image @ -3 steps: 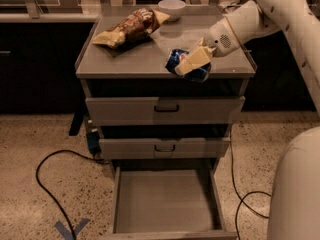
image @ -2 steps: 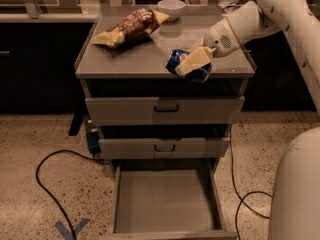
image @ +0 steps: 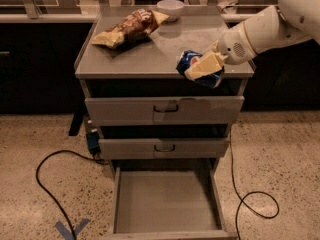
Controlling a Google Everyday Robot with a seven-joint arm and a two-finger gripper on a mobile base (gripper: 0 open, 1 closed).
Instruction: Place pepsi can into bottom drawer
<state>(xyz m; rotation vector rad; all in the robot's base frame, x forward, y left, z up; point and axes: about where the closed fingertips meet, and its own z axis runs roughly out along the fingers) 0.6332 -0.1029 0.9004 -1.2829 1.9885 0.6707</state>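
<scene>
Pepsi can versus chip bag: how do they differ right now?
The pepsi can is small and blue; the chip bag is larger, brown and yellow. The can sits tilted in the gripper at the front right edge of the cabinet top; the bag lies free at back left. Both are outside the open bottom drawer.

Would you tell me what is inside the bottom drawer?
The bottom drawer shows only bare floor; its back is covered. The hand holds the pepsi can at the cabinet top.
</scene>
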